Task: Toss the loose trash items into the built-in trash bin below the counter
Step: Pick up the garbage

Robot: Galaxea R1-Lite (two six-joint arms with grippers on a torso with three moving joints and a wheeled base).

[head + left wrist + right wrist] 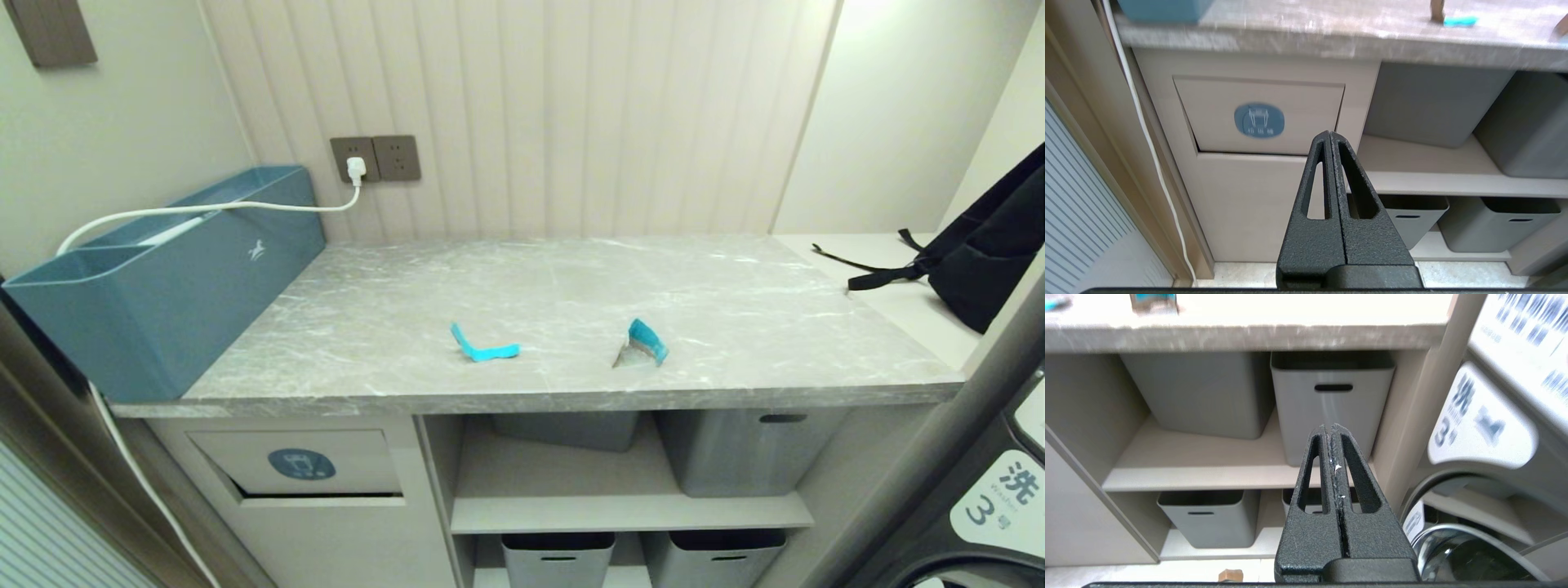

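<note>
On the grey tabletop (571, 294) two scraps lie near the front edge: a bent turquoise strip (482, 347) at about 7 o'clock from the slab's middle, and a blue-and-clear wrapper (643, 345) at about 5 o'clock, well apart from the strip. Below the tabletop at its left end sits the bin flap (298, 464) with its round blue sticker (301, 464), the flap's lower edge showing a dark gap. A blue box (163, 282) stands on the left of the tabletop at 9 o'clock, a white cable (204, 208) running over it to a wall socket (356, 159). A black bag (992, 245) rests at 3 o'clock on the side ledge. Grey tubs (747, 449) fill the open shelves. The left gripper (1329, 136) hangs low before the flap, fingers pressed together and empty; the right gripper (1329, 429) faces the tubs beside a washer (1486, 428), fingers closed on what seems to be something thin.
</note>
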